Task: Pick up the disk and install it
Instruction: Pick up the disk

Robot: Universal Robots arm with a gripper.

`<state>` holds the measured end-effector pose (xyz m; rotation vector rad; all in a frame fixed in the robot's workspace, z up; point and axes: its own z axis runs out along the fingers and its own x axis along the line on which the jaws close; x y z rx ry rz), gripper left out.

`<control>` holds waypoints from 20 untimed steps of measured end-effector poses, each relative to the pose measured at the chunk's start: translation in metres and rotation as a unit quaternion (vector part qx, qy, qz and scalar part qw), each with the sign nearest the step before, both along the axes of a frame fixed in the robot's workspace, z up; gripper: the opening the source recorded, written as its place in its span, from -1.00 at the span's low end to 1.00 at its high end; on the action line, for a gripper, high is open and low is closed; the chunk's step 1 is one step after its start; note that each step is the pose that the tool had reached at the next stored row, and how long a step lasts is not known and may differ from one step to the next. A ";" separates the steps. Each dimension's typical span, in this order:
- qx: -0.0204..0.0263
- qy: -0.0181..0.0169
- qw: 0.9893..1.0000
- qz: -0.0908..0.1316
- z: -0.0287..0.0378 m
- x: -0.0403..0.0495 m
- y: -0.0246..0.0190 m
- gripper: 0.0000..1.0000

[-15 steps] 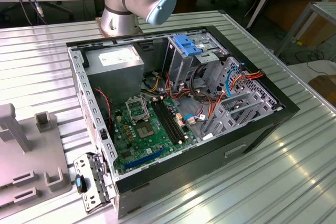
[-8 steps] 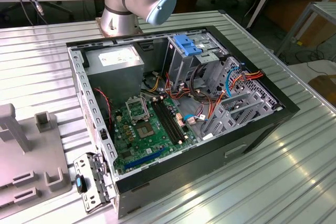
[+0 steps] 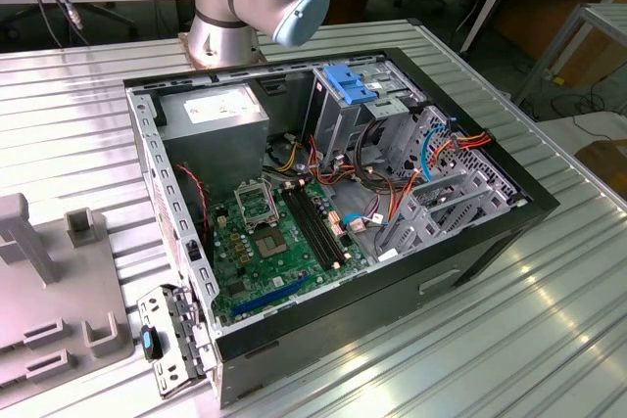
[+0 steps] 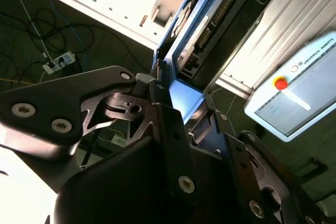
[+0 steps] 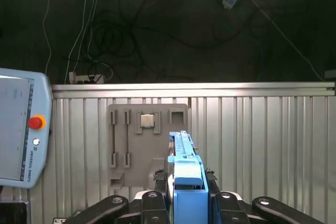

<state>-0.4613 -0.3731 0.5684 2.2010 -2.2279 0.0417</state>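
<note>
In the exterior view, the open computer case (image 3: 333,203) is seen lying on the tabletop (image 3: 549,320). In the second wrist view, the tool (image 4: 184,103) is clamped on the disk (image 4: 202,24), which is held edge-on. In the first wrist view, the disk's blue rail (image 5: 185,166) is gripped between the fingers (image 5: 220,199). Pick-up is judged done; installation calls for alignment with the drive cage (image 3: 333,129).

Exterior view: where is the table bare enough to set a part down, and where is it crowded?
Bare ribbed table lies on the exterior view's right of the computer case, and between the grey fixture and the table's far edge. Crowded: inside the case around the drive cage and cables, and by the loose bracket at its corner.
</note>
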 end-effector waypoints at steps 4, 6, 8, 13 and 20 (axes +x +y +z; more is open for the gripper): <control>0.005 -0.002 1.000 0.000 -0.0008 0.0071 -0.0024 -0.26; 0.014 -0.002 1.000 0.000 -0.0008 0.0082 -0.0049 -0.26; 0.027 -0.002 1.000 0.000 -0.0010 0.0088 -0.0072 -0.26; 0.014 -0.002 1.000 -0.001 -0.0021 0.0166 -0.0091 -0.26; 0.009 -0.002 1.000 -0.002 -0.0119 0.0645 -0.0091 -0.26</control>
